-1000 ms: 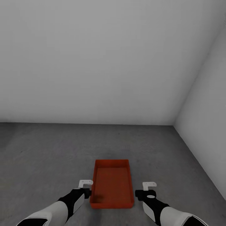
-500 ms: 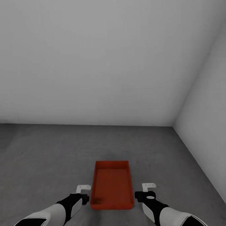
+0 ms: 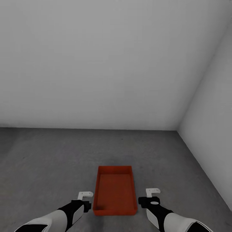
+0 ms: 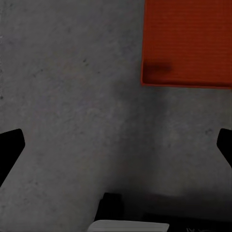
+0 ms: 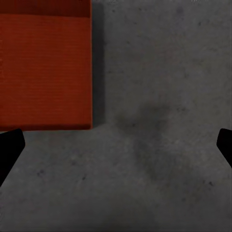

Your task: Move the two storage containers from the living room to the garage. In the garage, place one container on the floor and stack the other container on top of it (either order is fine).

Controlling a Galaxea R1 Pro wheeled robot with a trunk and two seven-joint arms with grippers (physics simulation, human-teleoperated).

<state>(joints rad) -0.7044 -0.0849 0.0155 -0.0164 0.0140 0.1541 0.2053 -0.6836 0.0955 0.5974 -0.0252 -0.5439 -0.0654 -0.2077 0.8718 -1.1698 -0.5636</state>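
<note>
One orange-red storage container (image 3: 115,190) rests flat on the dark grey concrete floor (image 3: 48,161) of the garage, open side up and with nothing in it. My left gripper (image 3: 85,197) hovers just off its left wall, open and holding nothing. My right gripper (image 3: 152,194) hovers a little off its right wall, also open and holding nothing. In the left wrist view the container (image 4: 188,43) lies beyond the spread black fingertips (image 4: 10,147) of the left gripper (image 4: 116,150). In the right wrist view a container corner (image 5: 46,67) lies ahead of the right gripper (image 5: 116,145), over bare floor.
A plain white wall (image 3: 96,64) stands behind the container. A second white wall (image 3: 212,135) closes the right side, meeting the first in a corner. Grey concrete stretches to the left and ahead.
My left gripper has drawn back and slightly outward from the container's left wall. The right gripper and the container have hardly moved.
</note>
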